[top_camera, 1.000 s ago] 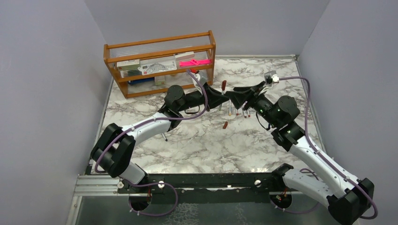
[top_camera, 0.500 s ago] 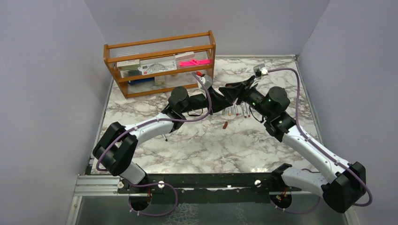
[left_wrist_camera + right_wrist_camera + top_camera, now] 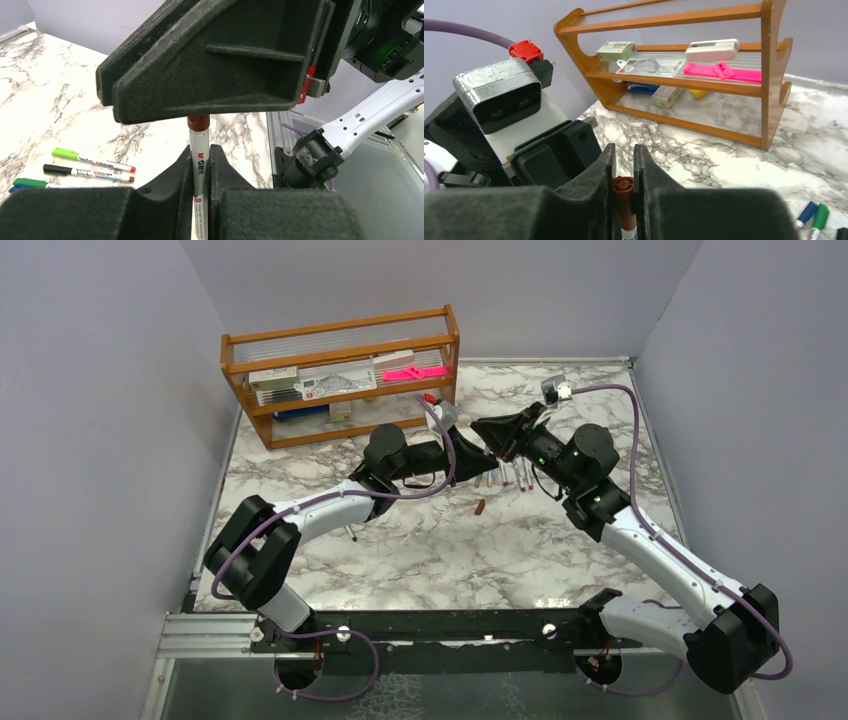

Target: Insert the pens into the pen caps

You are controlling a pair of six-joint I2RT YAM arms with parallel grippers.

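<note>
My left gripper (image 3: 201, 150) is shut on a pen (image 3: 200, 167) with a white-grey barrel that stands upright between its fingers. A dark red pen cap (image 3: 624, 192) sits on the pen's top end, and my right gripper (image 3: 624, 155) is shut on that cap (image 3: 198, 122) from the side. In the top view the two grippers meet above mid-table, left (image 3: 470, 453) and right (image 3: 497, 430). Several more pens (image 3: 505, 475) lie side by side on the marble just under them. One loose dark red cap (image 3: 481, 507) lies in front of them.
A wooden shelf rack (image 3: 340, 375) with boxes and a pink item stands at the back left. A thin black stick pen (image 3: 349, 532) lies by the left forearm. Capped pens, light green (image 3: 92, 160) and black (image 3: 87, 172), lie right of the left gripper.
My right gripper swung left and back to the top of the pen held by the left gripper, and its jaws went from wide open to shut on the dark red cap. The left gripper kept its hold.
</note>
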